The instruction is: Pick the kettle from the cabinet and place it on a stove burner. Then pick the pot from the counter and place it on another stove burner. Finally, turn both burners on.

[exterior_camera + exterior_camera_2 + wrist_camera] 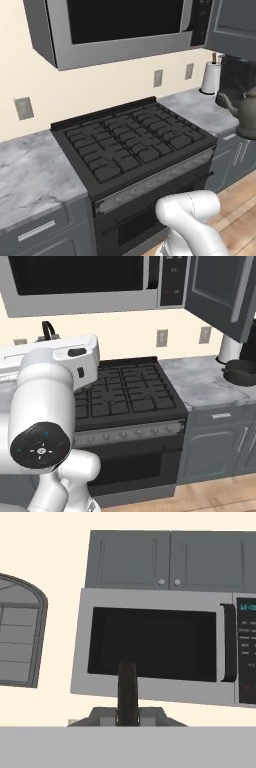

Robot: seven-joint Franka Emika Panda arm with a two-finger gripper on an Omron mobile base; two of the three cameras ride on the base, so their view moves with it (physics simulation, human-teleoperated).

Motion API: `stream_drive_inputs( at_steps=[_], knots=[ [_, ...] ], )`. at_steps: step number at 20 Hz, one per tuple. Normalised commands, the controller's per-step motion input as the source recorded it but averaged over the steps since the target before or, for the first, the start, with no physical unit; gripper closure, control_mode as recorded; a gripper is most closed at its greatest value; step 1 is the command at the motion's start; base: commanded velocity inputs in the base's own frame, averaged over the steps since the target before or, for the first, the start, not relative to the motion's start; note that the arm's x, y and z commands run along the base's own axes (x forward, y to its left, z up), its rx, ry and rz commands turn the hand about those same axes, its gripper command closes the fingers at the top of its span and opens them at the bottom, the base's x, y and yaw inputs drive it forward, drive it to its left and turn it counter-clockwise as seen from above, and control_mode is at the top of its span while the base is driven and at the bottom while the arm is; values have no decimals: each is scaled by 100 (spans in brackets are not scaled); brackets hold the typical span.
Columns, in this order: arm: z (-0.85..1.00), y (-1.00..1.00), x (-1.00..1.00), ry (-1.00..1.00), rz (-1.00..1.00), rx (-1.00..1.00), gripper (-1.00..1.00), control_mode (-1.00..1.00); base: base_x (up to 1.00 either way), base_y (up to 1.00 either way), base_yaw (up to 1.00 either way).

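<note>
Your gripper [127, 716] looks closed on the kettle [246, 116], whose thin handle rises edge-on between the tips. You're holding it aloft in front of the left side of the stove [135, 140], probably to clear it on approach; the pot [241, 372] waits on the counter [200, 383]

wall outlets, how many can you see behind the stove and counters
3. One outlet is on the wall left of the stove; two more, outlet and outlet, sit to its right, before the paper towel roll. The arm may hide others.
</note>
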Motion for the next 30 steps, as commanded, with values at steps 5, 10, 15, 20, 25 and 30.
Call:
stream_drive_inputs(
  at_steps=[5, 10, 15, 20, 25, 30],
  knots=[
    [0, 0, 0, 0, 0, 0, 100, 100, 5, -7, 2],
    [0, 0, 0, 0, 0, 0, 100, 100, 79, 28, 7],
    [0, 0, 0, 0, 0, 0, 100, 100, 81, 30, 11],
    [0, 0, 0, 0, 0, 0, 100, 100, 53, 26, 8],
    [0, 0, 0, 0, 0, 0, 100, -100, 0, 2, 0],
    [0, 0, 0, 0, 0, 0, 100, -100, 0, 0, 0]
  ],
)
